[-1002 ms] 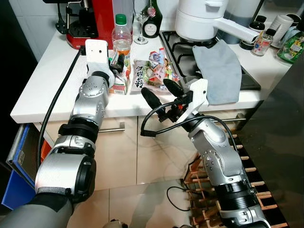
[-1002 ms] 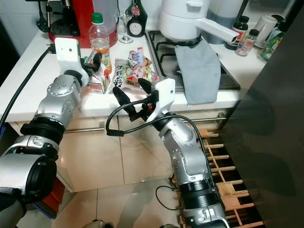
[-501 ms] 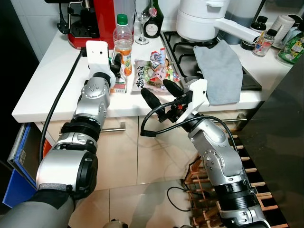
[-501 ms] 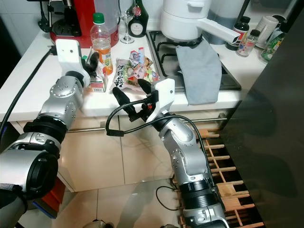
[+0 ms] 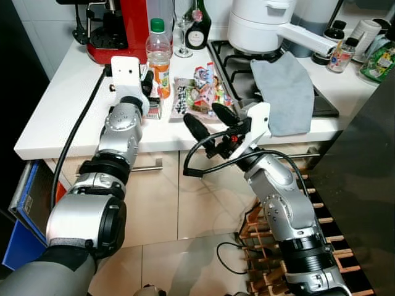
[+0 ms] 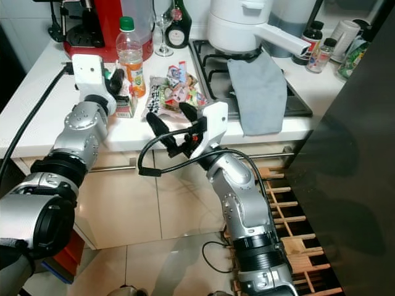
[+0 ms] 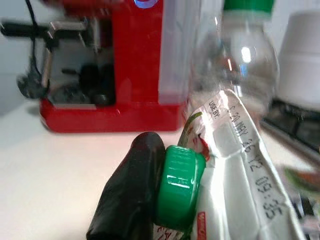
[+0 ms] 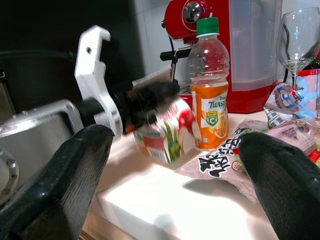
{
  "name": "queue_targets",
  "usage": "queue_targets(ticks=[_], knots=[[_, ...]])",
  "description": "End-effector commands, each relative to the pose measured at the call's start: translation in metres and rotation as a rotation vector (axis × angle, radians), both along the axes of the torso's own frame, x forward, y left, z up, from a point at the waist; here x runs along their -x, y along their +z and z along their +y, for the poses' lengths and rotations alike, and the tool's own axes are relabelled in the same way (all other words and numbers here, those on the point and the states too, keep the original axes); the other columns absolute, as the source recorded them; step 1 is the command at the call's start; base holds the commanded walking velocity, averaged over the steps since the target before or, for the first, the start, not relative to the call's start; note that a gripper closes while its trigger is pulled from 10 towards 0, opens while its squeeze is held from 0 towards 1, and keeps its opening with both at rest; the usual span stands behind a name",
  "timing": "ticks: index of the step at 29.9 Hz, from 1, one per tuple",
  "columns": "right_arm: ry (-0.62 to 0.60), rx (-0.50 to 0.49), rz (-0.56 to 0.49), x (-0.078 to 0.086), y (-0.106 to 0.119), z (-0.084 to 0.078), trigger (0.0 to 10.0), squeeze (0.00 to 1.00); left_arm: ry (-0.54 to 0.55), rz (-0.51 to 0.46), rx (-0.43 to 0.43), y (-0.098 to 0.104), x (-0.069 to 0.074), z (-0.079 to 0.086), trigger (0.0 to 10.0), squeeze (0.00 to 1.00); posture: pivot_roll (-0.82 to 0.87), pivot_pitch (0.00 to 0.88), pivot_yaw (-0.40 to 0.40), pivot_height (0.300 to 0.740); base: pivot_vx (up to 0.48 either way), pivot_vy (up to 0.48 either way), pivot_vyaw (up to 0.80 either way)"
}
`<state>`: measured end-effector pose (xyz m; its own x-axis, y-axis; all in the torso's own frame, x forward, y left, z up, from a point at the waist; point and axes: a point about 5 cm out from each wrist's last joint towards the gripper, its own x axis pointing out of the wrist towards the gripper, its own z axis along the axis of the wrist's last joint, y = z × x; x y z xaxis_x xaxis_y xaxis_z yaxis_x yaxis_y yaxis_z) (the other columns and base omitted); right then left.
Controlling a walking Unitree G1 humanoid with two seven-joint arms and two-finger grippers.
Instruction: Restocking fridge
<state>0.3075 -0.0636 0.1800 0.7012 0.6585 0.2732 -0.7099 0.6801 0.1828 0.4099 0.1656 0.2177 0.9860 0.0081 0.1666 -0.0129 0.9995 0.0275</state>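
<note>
Gripping the juice carton (image 6: 126, 102), left gripper (image 6: 121, 83) has its fingers clamped on it atop the white tabletop (image 6: 37, 105), beside orange bottle (image 6: 130, 57). Right gripper (image 6: 173, 126) hangs w/ fingers spread near snack bag (image 6: 176, 92).

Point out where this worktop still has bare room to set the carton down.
Bare white worktop lies left of the left gripper, in front of the red coffee machine. It is crowded around the carton, orange bottle and snack bag; the grey cloth covers the hob's front.
</note>
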Motion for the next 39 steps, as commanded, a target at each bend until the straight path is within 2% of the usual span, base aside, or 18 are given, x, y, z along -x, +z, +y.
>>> queue_targets(ticks=[1, 4, 6, 8, 9, 10, 11, 12, 13, 15, 16, 18, 21, 22, 26, 29, 39], knots=[[-0.01, -0.002, -0.005, -0.003, 0.004, -0.002, 10.0, 0.0, -0.007, -0.082, 0.006, 0.023, -0.002, 0.0, 0.0, 0.0, -0.07, 0.0, -0.015, 0.74, 0.0, 0.0, 0.0], [-0.013, 0.002, -0.004, -0.004, 0.004, -0.002, 10.0, 0.0, -0.007, -0.128, 0.011, 0.035, -0.001, 0.001, 0.0, 0.0, -0.07, 0.0, -0.014, 0.74, 0.0, 0.0, 0.0], [-0.018, 0.003, -0.003, -0.004, 0.004, -0.003, 10.0, 0.0, 0.005, -0.19, 0.017, 0.049, 0.002, 0.006, 0.0, 0.0, -0.07, 0.0, -0.013, 0.74, 0.0, 0.0, 0.0], [-0.028, 0.006, -0.003, -0.004, 0.003, -0.005, 10.0, 0.0, 0.008, -0.282, 0.011, 0.068, 0.009, 0.011, 0.0, 0.0, -0.07, 0.0, -0.014, 0.74, 0.0, 0.0, 0.0], [-0.051, 0.007, -0.008, -0.005, 0.003, -0.008, 10.0, 0.0, 0.007, -0.366, -0.012, 0.082, 0.017, 0.012, 0.0, 0.0, -0.07, 0.0, -0.014, 0.74, 0.0, 0.0, 0.0], [-0.064, 0.006, -0.011, -0.006, 0.004, -0.009, 10.0, 0.0, 0.008, -0.398, -0.024, 0.087, 0.022, 0.013, 0.0, 0.0, -0.06, 0.0, -0.019, 0.74, 0.0, 0.0, 0.0], [-0.208, 0.029, -0.018, -0.014, 0.005, -0.022, 10.0, 0.0, 0.025, -0.442, -0.091, 0.091, 0.03, 0.012, 1.6, 0.0, -0.05, 0.0, -0.026, 0.74, 0.0, 0.0, 0.0], [-0.312, 0.043, -0.024, -0.02, 0.007, -0.031, 10.0, 0.0, 0.037, -0.471, -0.138, 0.094, 0.036, 0.011, 1.6, 0.0, -0.05, 0.0, -0.026, 0.74, 0.0, 0.0, 0.0], [-0.389, 0.032, -0.035, -0.024, 0.01, -0.04, 10.0, 0.0, 0.066, -0.475, -0.209, 0.093, 0.039, 0.011, 10.0, 0.0, -0.04, 0.0, -0.035, 0.74, 0.0, 0.0, 0.0], [-0.494, 0.021, -0.053, -0.028, 0.016, -0.055, 10.0, 0.0, 0.096, -0.44, -0.312, 0.082, 0.041, 0.008, 10.0, 0.0, -0.03, 0.0, -0.044, 0.74, 0.0, 0.0, 0.0], [-0.561, 0.018, -0.074, -0.03, 0.021, -0.066, 10.0, 0.0, 0.066, -0.405, -0.312, 0.066, 0.044, 0.005, 10.0, 0.0, -0.02, 0.0, -0.049, 0.74, 0.0, 0.0, 0.0], [-0.573, 0.017, -0.08, -0.03, 0.022, -0.068, 10.0, 0.0, 0.056, -0.399, -0.301, 0.063, 0.045, 0.004, 10.0, 0.0, -0.02, 0.0, -0.049, 0.74, 0.0, 0.0, 0.0], [-0.656, 0.074, -0.087, -0.034, 0.018, -0.076, 10.0, 0.0, 0.003, -0.391, -0.25, 0.047, 0.054, -0.008, 10.0, 0.0, -0.02, 0.0, -0.047, 0.74, 0.0, 0.0, 0.0], [-0.674, 0.089, -0.075, -0.037, 0.013, -0.077, 10.0, 0.0, -0.004, -0.362, -0.243, 0.039, 0.057, -0.012, 10.0, 0.0, -0.02, 0.0, -0.048, 0.74, 0.0, 0.0, 0.0], [-0.675, 0.092, -0.063, -0.04, 0.007, -0.074, 10.0, 0.0, -0.011, -0.326, -0.243, 0.028, 0.063, -0.021, 10.0, 0.0, -0.02, 0.0, -0.053, 0.74, -0.15, 0.0, 0.0], [-0.662, 0.093, -0.058, -0.04, 0.004, -0.072, 10.0, 0.0, -0.016, -0.329, -0.234, 0.028, 0.064, -0.028, 10.0, 0.0, -0.01, 0.0, -0.051, 0.74, -0.399, 0.0, 0.0], [-0.646, 0.094, -0.015, -0.041, -0.012, -0.065, 10.0, 0.0, -0.018, -0.304, -0.225, 0.025, 0.068, -0.034, 10.0, 0.0, -0.01, 0.0, -0.03, 0.74, -0.393, 0.0, 0.0]])
